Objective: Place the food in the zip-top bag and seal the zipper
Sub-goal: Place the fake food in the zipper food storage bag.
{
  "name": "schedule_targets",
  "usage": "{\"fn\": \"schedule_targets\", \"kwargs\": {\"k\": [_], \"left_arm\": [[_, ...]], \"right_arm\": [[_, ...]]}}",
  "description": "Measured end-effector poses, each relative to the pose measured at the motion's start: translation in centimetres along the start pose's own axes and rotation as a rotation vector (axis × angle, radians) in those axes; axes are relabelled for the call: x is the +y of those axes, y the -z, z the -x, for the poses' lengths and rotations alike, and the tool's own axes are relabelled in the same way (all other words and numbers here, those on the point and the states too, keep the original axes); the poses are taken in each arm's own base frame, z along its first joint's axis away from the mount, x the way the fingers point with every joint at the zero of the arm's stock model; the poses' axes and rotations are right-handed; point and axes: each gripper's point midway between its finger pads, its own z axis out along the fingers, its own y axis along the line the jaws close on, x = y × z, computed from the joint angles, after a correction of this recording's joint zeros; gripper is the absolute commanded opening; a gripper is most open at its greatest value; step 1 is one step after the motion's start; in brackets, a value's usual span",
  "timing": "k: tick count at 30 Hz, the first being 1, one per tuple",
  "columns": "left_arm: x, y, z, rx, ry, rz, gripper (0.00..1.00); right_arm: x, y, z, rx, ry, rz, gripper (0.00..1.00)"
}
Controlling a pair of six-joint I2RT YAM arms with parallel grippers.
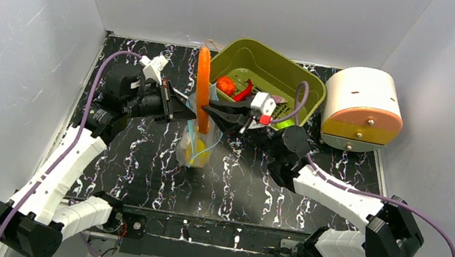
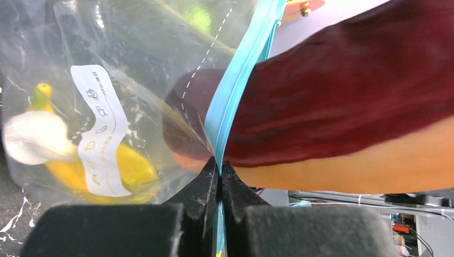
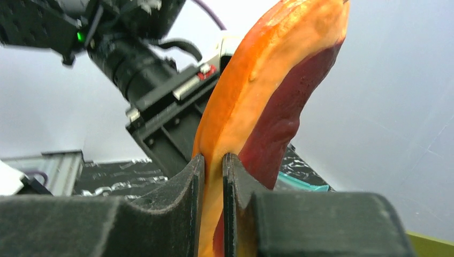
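Hot dog stands upright near the middle of the tabletop (image 1: 133,168) in the top view, its lower end inside the zip-top bag (image 1: 207,140); we see the left gripper (image 1: 185,112) at the bag's mouth and the right gripper (image 1: 209,108) on the hot dog; tomato (image 1: 225,86) and chili (image 1: 246,90) lie in the green tub (image 1: 278,67) by the far edge. From the left wrist, the jaws are pressed together on the zipper (image 2: 235,91) (the teal strip); a banana (image 2: 128,166) lies inside the bag. From the right wrist, we find the jaws pinching the hot dog.
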Motion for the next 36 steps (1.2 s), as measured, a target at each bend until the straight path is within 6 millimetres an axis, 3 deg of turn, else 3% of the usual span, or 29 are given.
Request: {"fn": "schedule_targets", "kwargs": {"k": [4,9,12,15,17,22,27,30,32,36], "left_arm": [[-0.3,0.1,0.1,-0.008,0.008,-0.012,0.0],[0.0,-0.2,-0.2,-0.009,0.03,-0.017,0.0],[0.4,-0.4,-0.5,-0.003,0.044,-0.012,0.0],[0.8,-0.5,-0.7,0.004,0.053,-0.007,0.0],[0.9,-0.6,-0.8,0.006,0.055,-0.004,0.0],[0.9,-0.6,-0.8,0.005,0.051,-0.004,0.0],[0.8,-0.4,-0.8,-0.002,0.034,-0.01,0.0],[0.7,-0.2,-0.9,-0.008,0.024,-0.014,0.0],[0.7,-0.2,-1.0,-0.008,0.023,-0.015,0.0],[0.8,-0.1,-1.1,-0.008,0.02,-0.016,0.0]], "right_arm": [[0.1,1.1,-2.5,0.048,0.096,0.014,0.06],[0.7,3.5,-6.7,0.146,0.132,0.024,0.27],[0.9,4.2,-7.9,0.189,0.126,0.027,0.41],[1.1,4.5,-7.2,0.196,0.116,0.022,0.61],[1.0,4.9,-6.2,0.203,0.094,0.0,0.69],[0.2,5.1,-3.3,0.242,-0.036,-0.103,0.6],[-2.1,4.1,0.1,0.282,-0.272,-0.305,0.48],[-3.1,3.3,1.9,0.31,-0.413,-0.409,0.56],[-3.6,3.2,2.1,0.341,-0.475,-0.467,0.63],[-3.7,5.4,-0.2,0.48,-0.559,-0.59,0.73]]}}
